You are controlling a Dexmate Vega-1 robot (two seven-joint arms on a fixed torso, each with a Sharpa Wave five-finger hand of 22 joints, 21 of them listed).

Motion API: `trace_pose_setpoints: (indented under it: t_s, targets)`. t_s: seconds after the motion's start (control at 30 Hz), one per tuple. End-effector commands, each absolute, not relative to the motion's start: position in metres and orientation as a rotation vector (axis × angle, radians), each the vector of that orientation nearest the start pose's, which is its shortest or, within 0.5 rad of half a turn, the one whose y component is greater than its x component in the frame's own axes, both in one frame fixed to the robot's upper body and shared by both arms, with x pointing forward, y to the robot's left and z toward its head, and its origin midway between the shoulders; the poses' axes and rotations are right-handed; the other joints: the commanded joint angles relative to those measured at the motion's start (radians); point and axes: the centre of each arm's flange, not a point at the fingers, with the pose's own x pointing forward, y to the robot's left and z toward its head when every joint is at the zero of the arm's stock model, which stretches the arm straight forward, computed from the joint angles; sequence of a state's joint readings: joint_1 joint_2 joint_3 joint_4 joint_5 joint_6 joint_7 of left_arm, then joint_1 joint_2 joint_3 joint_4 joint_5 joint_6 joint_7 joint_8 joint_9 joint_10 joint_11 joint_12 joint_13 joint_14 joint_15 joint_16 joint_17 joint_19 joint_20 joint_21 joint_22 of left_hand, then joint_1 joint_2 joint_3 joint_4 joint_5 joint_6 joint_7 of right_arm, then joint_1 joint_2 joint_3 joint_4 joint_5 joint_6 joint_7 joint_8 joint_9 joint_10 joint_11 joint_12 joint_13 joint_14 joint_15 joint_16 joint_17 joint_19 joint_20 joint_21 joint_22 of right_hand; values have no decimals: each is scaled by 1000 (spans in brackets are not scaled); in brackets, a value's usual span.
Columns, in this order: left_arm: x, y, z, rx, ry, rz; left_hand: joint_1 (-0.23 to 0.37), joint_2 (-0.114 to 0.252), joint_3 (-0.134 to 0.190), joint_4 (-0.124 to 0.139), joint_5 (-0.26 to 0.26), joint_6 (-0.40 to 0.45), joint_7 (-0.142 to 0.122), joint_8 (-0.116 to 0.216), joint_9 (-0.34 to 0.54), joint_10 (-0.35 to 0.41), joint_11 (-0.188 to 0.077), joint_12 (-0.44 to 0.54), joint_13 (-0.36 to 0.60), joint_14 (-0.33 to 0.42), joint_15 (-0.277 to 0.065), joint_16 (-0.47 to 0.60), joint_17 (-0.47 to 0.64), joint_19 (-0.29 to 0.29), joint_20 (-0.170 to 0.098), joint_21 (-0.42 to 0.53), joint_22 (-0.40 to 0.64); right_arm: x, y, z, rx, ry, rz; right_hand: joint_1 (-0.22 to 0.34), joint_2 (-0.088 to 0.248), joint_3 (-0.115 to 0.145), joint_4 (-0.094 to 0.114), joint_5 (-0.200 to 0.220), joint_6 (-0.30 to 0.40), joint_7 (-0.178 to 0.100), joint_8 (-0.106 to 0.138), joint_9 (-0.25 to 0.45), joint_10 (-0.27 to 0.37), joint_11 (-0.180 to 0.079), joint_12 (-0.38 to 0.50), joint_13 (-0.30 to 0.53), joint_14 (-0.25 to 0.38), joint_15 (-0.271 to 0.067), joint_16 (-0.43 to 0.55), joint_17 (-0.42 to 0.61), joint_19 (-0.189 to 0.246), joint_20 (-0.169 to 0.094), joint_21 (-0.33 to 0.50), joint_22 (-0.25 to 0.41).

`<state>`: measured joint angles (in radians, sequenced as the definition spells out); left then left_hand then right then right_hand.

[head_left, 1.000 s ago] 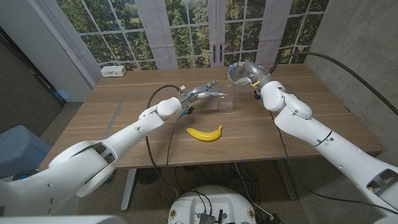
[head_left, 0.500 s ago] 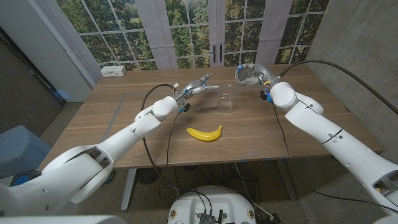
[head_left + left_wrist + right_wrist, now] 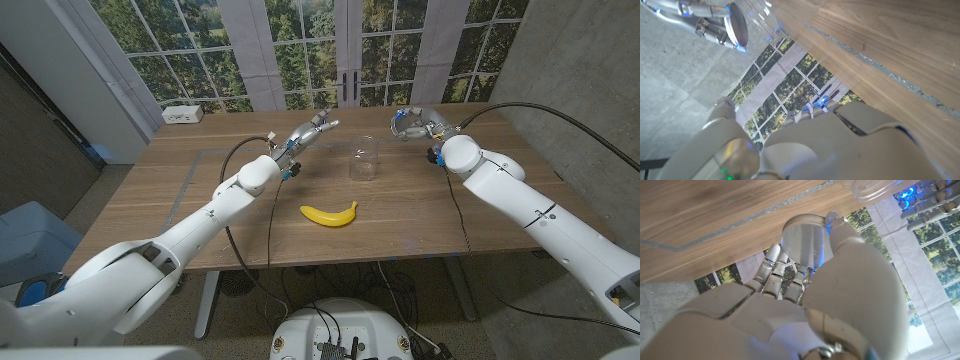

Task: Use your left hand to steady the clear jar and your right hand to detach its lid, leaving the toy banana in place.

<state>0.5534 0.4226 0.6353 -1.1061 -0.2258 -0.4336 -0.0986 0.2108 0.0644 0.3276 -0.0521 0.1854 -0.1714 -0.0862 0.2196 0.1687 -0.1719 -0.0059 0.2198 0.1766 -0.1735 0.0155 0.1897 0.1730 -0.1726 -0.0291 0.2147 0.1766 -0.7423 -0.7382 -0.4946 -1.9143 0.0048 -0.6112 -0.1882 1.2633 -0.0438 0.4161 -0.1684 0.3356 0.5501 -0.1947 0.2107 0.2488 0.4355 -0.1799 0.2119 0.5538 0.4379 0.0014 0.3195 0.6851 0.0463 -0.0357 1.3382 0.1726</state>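
The clear jar point(image 3: 365, 158) stands upright and lidless on the wooden table point(image 3: 200, 190); its rim also shows in the right wrist view point(image 3: 871, 189) and the left wrist view point(image 3: 758, 11). My right hand point(image 3: 412, 124) hovers to the jar's right and holds the round silver lid point(image 3: 803, 241) in its fingers; the left wrist view catches that lid point(image 3: 736, 28) edge-on. My left hand point(image 3: 310, 133) hangs off to the jar's left, fingers stretched out, holding nothing and clear of the glass. The yellow toy banana point(image 3: 329, 214) lies on the table in front of the jar.
A white power strip point(image 3: 182, 115) sits at the table's far left corner. Windows with trees run behind the far edge. A grey concrete wall stands on the right.
My left hand moved up and drew back to the left. My right hand carried the lid further right, away from the jar. The banana has stayed put.
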Motion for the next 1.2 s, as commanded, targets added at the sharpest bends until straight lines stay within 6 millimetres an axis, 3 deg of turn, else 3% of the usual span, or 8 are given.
trace_pose_setpoints:
  t_s: [0.03,0.17,0.27,0.37,0.4,0.53,0.8,1.2]
  targets:
    - [671,179,23,282,-742,-470,-31,88,28,29,8,60,3,-4,0,-69,-30,2,-2,-94,-28,2,2,-82,-43,-4,-1,601,-262,62,-857,-338,-200,14,193,23,15,4,5,6,6,4,6,0,6,3,42,-201,10,7,15,-145,-1,0]
    - [669,183,21,228,-749,-464,-74,143,70,92,14,96,19,-18,0,-36,-33,-3,-4,-76,-40,2,4,-72,-40,-7,-1,603,-264,58,-887,-299,-218,11,193,24,15,3,4,8,6,3,4,2,5,3,41,-200,10,7,16,-144,-3,0]
    - [668,185,19,180,-763,-461,-100,151,183,183,27,148,16,-29,0,24,-66,-8,-6,-57,-75,-4,0,-81,-58,-19,-3,605,-264,56,-914,-269,-228,9,193,26,15,3,2,10,5,3,3,1,4,3,39,-199,10,7,17,-144,-4,0]
    - [667,186,17,149,-778,-458,-101,154,263,213,32,190,26,-28,-1,57,-70,-12,-7,-39,-90,-5,-3,-79,-82,-20,-5,606,-263,53,-958,-235,-246,4,193,28,15,2,-6,7,2,3,-10,1,-1,2,37,-199,10,8,17,-143,-6,-1]
    - [666,187,16,136,-786,-455,-98,154,294,217,33,201,28,-30,-1,75,-72,-11,-7,-31,-102,-5,-3,-68,-93,-18,-6,607,-263,52,-977,-221,-254,3,192,29,15,2,-6,7,2,3,-15,0,-3,3,35,-199,10,8,17,-143,-7,-1]
    - [663,189,14,85,-828,-445,-85,152,353,210,26,222,39,-33,-1,96,-64,-16,-7,-13,-118,-7,-6,-35,-130,-12,-8,610,-263,47,-1015,-165,-250,-2,193,31,14,1,-4,23,2,3,-23,-8,-5,1,31,-200,11,10,18,-142,-10,-1]
    - [657,190,11,63,-856,-447,-75,147,377,199,19,220,35,-38,-1,99,-64,-20,-7,-7,-125,-9,-8,-19,-138,-12,-9,615,-255,42,-1141,-65,-266,-12,191,35,15,0,-18,49,-3,2,-29,-4,-8,-3,27,-199,11,10,20,-140,-15,-1]
    - [649,190,8,56,-870,-431,-64,140,393,181,10,218,31,-42,-1,106,-66,-22,-7,1,-131,-11,-9,-11,-134,-15,-10,623,-242,37,-1295,35,-286,-72,163,12,31,-9,-46,68,-9,0,-46,20,-13,-11,1,-185,11,15,22,-127,-27,-3]
